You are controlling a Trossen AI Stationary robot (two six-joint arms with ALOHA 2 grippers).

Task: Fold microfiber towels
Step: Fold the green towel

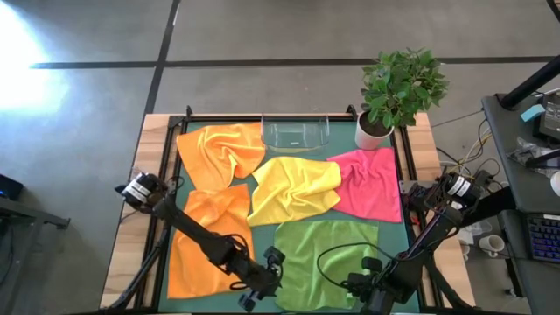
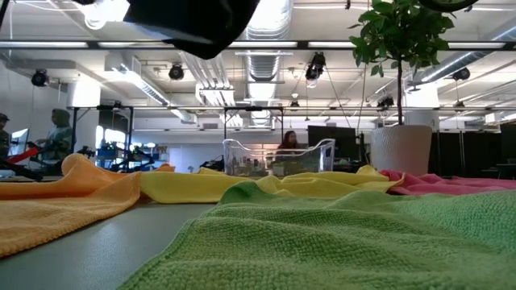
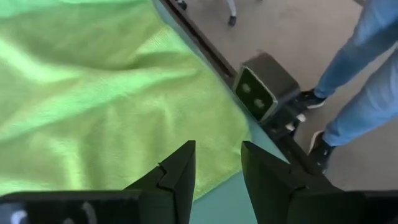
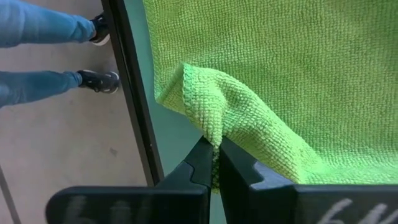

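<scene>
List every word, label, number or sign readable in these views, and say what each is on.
None can be read. The lime green towel, the other towels, the clear tray and the white plant pot carry no print. The room's monitors in the low view are too blurred to read.

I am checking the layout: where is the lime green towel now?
In the high view, the lime green towel lies at the table's near edge, right of centre, below the yellow towel; the right pincer pinches its corner.
</scene>
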